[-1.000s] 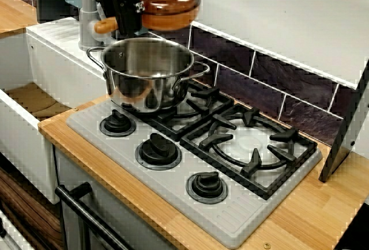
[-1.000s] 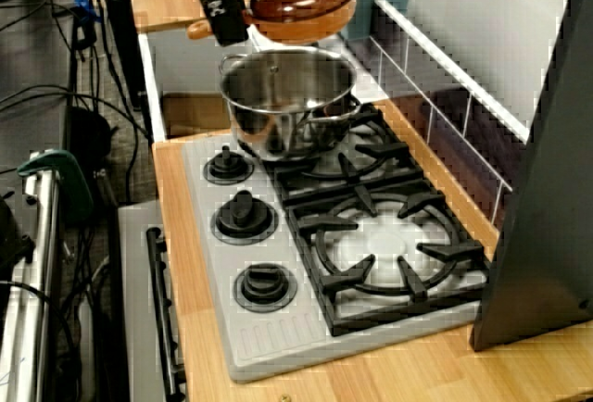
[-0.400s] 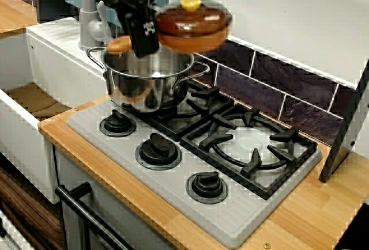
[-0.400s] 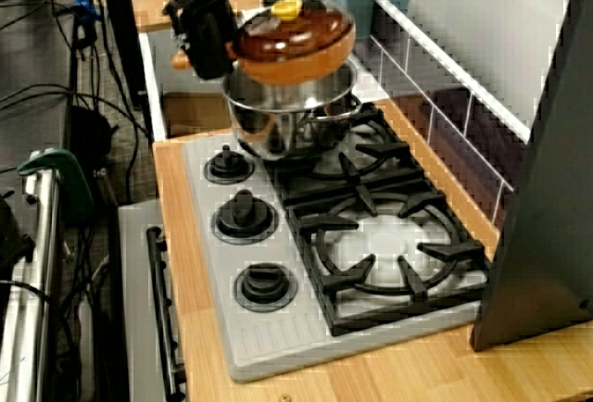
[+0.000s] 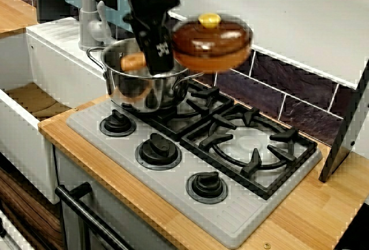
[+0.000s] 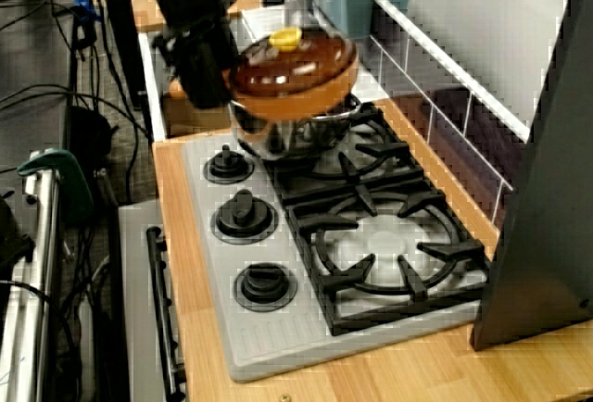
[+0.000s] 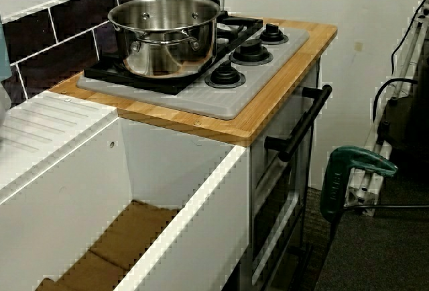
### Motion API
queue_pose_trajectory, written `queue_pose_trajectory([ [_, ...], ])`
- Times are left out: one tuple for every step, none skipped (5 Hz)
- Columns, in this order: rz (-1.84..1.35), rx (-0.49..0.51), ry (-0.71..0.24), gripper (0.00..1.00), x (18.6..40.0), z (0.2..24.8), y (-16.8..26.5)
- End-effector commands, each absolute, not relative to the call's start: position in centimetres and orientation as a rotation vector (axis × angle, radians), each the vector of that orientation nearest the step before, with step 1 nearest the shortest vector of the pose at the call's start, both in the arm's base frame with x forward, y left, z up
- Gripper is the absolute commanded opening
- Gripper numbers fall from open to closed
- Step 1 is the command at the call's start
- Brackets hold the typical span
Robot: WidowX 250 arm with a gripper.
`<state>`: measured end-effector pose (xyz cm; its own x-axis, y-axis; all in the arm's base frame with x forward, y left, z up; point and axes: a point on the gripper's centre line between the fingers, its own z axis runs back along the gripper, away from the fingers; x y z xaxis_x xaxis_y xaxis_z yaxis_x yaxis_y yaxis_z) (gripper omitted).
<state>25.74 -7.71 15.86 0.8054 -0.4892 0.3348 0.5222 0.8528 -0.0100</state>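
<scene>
Brown lidded pan [image 5: 212, 47] carried in the air above the hob

The gripper [image 5: 157, 59] is clamped across the pan's wooden handle [image 5: 132, 61], so the body juts out level to the right and its lid [image 5: 222, 34] stays seated (yellow knob on top); it floats clear over the right rim of the steel pot [image 5: 130, 91], which sits on the far-left burner; the right grate [image 5: 253, 146] and three knobs [image 5: 157, 148] lie below.

I see a glossy brown pan [image 5: 212, 48] with a yellow knob [image 5: 210, 19] and a tan handle [image 5: 134, 61], a black gripper [image 5: 158, 60], a mirror-silver pot [image 5: 144, 88], a pale grey stove [image 5: 230, 218] with black grates [image 5: 253, 161], dark purple tiles [image 5: 288, 97] with white grout, and a light wood-grain table [image 5: 305, 215].
</scene>
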Motion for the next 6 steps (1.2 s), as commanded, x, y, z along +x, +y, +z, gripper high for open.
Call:
queue_pose_trajectory([
  [-0.608,-0.044,-0.366,0.0,26.3,13.2,-11.1],
  [-0.596,-0.014,-0.351,0.0,27.7,11.3,-11.7],
  [-0.576,0.008,-0.341,0.0,29.1,10.0,-11.6],
  [-0.541,0.021,-0.328,0.0,30.6,9.1,-10.9],
  [-0.51,0.018,-0.324,0.0,31.4,8.9,-10.1],
  [-0.498,0.024,-0.314,0.0,31.7,8.3,-9.6],
])
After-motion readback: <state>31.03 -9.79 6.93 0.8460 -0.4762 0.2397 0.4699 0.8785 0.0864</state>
